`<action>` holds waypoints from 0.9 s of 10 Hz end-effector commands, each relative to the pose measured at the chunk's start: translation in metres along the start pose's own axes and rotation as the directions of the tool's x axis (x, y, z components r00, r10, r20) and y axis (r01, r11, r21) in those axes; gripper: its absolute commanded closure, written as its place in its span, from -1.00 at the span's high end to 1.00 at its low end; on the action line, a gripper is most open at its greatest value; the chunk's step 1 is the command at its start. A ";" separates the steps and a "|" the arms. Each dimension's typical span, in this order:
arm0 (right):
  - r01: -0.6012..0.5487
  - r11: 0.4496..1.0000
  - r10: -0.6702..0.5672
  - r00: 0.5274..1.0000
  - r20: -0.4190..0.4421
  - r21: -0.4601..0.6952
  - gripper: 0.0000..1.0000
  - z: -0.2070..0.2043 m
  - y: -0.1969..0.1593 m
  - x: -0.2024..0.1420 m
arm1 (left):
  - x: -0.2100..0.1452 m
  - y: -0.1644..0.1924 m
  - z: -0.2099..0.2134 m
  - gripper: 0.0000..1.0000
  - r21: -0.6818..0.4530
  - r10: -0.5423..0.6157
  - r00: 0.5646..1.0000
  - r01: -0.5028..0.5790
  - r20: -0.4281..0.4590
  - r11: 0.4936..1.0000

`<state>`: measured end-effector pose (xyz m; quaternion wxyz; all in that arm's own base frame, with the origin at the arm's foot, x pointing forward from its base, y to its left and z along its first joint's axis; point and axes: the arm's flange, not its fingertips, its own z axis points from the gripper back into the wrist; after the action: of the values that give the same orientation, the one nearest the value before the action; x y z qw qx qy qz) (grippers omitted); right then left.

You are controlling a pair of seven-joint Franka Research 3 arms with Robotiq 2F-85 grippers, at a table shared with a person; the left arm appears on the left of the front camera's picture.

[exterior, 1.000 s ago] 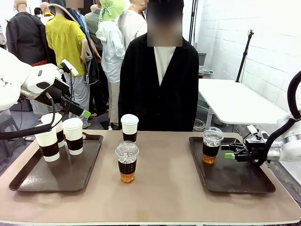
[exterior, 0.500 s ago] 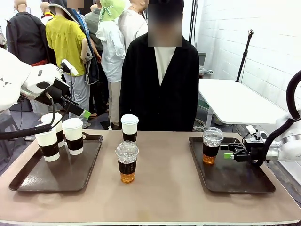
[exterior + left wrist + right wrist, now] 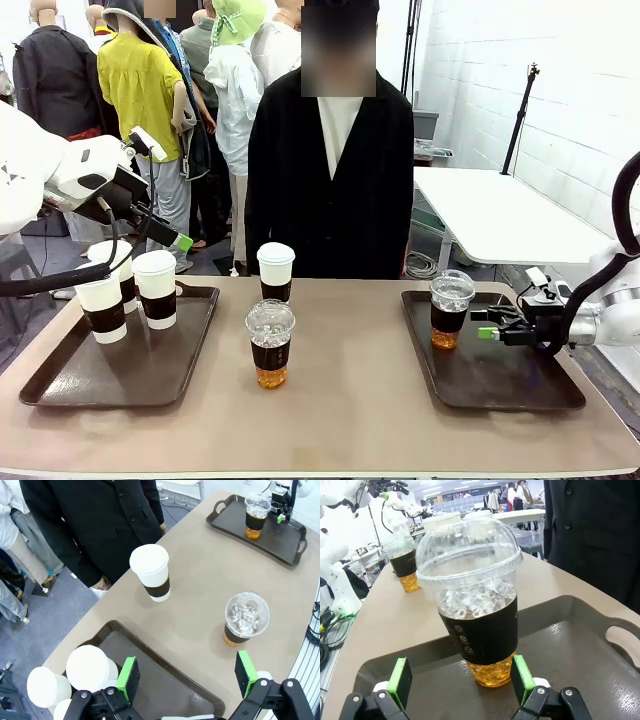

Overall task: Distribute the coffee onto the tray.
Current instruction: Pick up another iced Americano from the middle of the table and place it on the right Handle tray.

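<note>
A clear dome-lidded cup point(image 3: 451, 308) of dark-amber drink stands on the right brown tray point(image 3: 520, 385). My right gripper point(image 3: 485, 326) sits open just right of it. In the right wrist view the green pads point(image 3: 522, 678) flank the base of this cup point(image 3: 477, 605) without pressing it. A second clear cup point(image 3: 270, 343) and one white lidded cup point(image 3: 275, 270) stand mid-table. Three white cups point(image 3: 155, 288) are on the left tray point(image 3: 150, 375). My left gripper point(image 3: 178, 240) hangs open above that tray, nothing between its fingers point(image 3: 128, 679).
A person in a black coat stands at the far edge of the table, behind the white cup point(image 3: 151, 571). The brown table point(image 3: 350, 420) has bare room between the trays. A white side table point(image 3: 500, 215) stands at the back right.
The person has shifted slightly to the left. Neither arm nor any cup has visibly moved.
</note>
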<state>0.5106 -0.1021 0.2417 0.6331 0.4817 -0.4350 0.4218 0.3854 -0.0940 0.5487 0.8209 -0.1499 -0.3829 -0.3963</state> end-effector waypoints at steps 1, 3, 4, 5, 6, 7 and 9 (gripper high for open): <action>-0.022 1.000 0.022 1.000 -0.012 -0.014 1.00 0.004 0.030 -0.004 | -0.001 0.001 0.001 1.00 -0.004 -0.002 1.000 0.002 -0.008 1.000; -0.032 0.999 0.031 0.999 -0.020 -0.009 1.00 -0.002 0.046 -0.007 | -0.001 0.001 0.001 1.00 -0.004 -0.002 1.000 0.002 -0.008 1.000; -0.029 1.000 0.029 0.999 -0.031 -0.005 1.00 -0.007 0.057 -0.007 | -0.001 0.001 0.001 1.00 -0.004 -0.002 1.000 0.002 -0.008 1.000; -0.039 0.999 0.040 0.998 -0.042 0.012 1.00 -0.014 0.068 -0.008 | -0.001 0.001 0.001 1.00 -0.004 -0.002 1.000 0.002 -0.008 1.000; -0.045 0.998 0.047 0.997 -0.057 0.032 1.00 -0.015 0.078 -0.004 | -0.001 0.001 0.001 1.00 -0.004 -0.002 1.000 0.002 -0.008 1.000; -0.049 0.998 0.053 0.996 -0.075 0.050 1.00 -0.021 0.089 -0.002 | -0.001 0.001 0.001 1.00 -0.004 -0.002 1.000 0.002 -0.008 1.000; -0.052 0.994 0.060 0.995 -0.085 0.093 1.00 -0.034 0.103 0.000 | -0.001 0.001 0.001 1.00 -0.004 -0.002 1.000 0.002 -0.008 1.000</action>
<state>0.4268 -0.0600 0.2583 0.6194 0.4870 -0.4080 0.4612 0.3854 -0.0939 0.5487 0.8209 -0.1499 -0.3829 -0.3963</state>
